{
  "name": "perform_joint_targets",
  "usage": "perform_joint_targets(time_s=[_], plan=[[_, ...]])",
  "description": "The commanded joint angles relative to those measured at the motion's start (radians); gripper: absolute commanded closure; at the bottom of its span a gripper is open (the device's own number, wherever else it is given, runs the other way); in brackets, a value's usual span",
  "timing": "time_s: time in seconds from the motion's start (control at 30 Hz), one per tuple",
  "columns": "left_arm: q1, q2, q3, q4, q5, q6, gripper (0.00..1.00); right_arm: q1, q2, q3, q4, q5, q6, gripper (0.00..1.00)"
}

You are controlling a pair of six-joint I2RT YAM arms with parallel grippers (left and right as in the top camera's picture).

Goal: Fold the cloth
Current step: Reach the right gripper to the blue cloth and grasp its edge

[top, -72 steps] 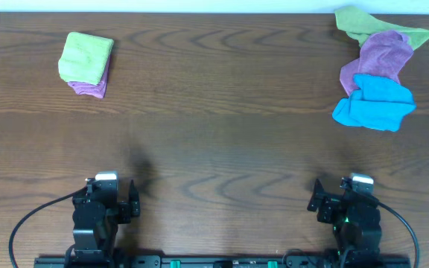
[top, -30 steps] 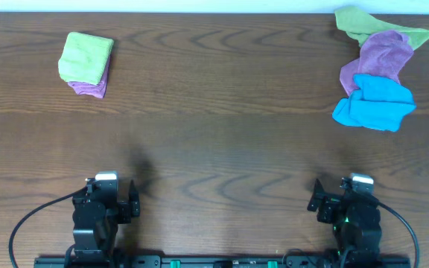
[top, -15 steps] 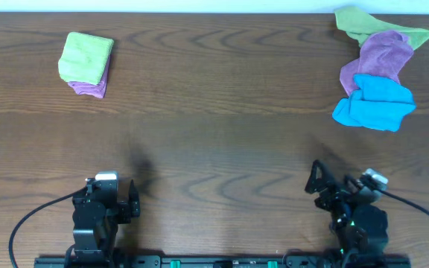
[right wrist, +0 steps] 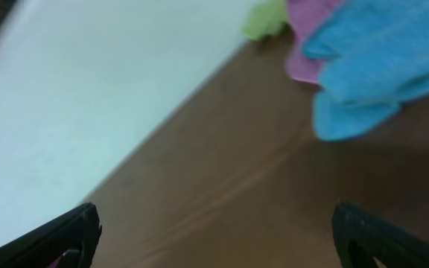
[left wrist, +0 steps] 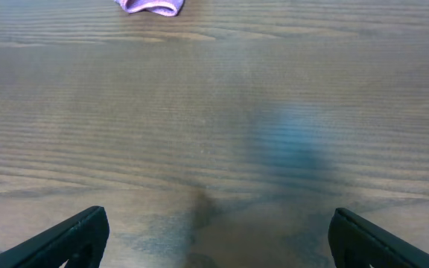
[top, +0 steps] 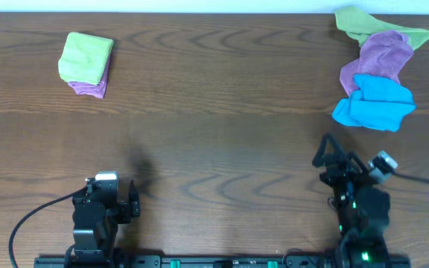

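Overhead down over table (top: 222, 141); wrists low, forward, right tilted toward blue cloth (right wrist: 382, 63).

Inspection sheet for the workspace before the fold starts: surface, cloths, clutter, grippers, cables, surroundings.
Surface: dark wood-grain table, no spills seen.
Job's things: blue cloth, purple cloth and green cloth crumpled in one overlapping pile, far right; folded stack, green on purple, far left.
Clutter: nothing seen.
Grippers: left gripper jaws open, empty; right gripper jaws open, empty, facing the pile.
Cables: left cable loops at the near-left edge; right cable runs off the right edge.
Surroundings: white strip beyond the far edge.
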Motion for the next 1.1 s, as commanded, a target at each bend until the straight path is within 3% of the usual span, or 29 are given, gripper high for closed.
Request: perform_joint_targets(time_s=[0.0,0.17,0.4,0.7,1.07], plan=[[0.000,-0.007,-0.006,-0.005,-0.024,0.003,0.05,-0.039,0.181,0.043,0.065,-0.018,-0.035,0.01],[0.000,-0.007,-0.006,-0.005,-0.024,0.003,0.05,-0.116,0.484,0.202,0.090,-0.092,-0.105,0.01],[0.000,-0.007,-0.006,-0.005,-0.024,0.003,0.05,-0.269,0.768,0.410,0.053,-0.192,-0.107,0.01],[0.000,-0.007,-0.006,-0.005,-0.024,0.003,0.05,-0.449,1.014,0.535,0.051,-0.325,-0.110,0.01],[0.000,-0.007,-0.006,-0.005,-0.024,0.003,0.05,-0.475,1.201,0.545,0.184,-0.320,-0.110,0.01]])
